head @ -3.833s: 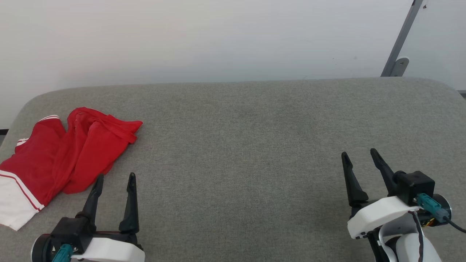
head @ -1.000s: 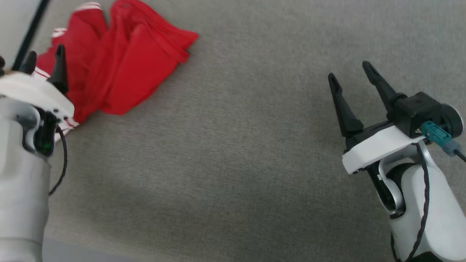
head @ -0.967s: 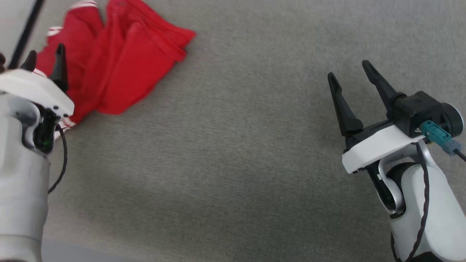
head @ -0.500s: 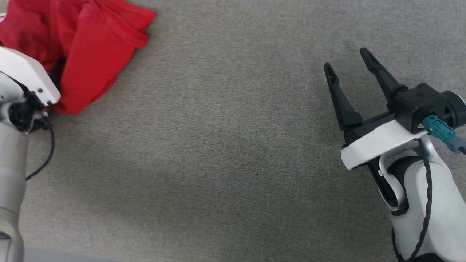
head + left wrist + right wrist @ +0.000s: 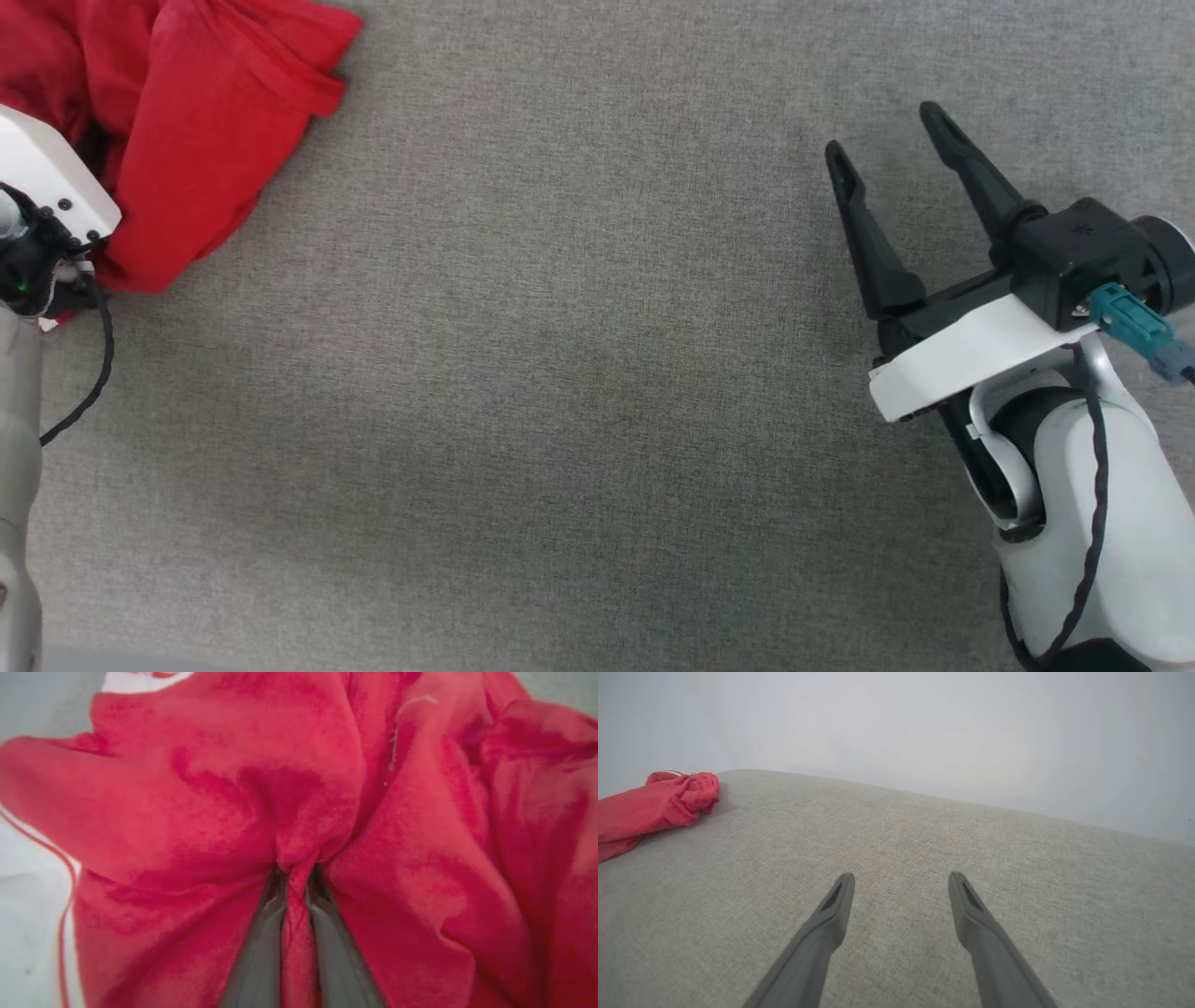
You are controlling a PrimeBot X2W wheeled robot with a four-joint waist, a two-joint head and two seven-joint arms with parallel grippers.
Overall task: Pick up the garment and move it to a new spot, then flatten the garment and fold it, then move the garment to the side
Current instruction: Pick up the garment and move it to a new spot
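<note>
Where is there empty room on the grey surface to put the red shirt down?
The wide grey surface between the garment and the right gripper is bare, down toward the head view's bottom edge. The upper left is crowded: there the left gripper pinches a fold of the garment.

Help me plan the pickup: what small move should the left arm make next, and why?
Probably lift the left gripper a little, straight up. It is closed on a pinched fold of the garment, which lies bunched on the grey surface. A short lift would test the grip before carrying the cloth toward the bare area nearer the open right gripper.
</note>
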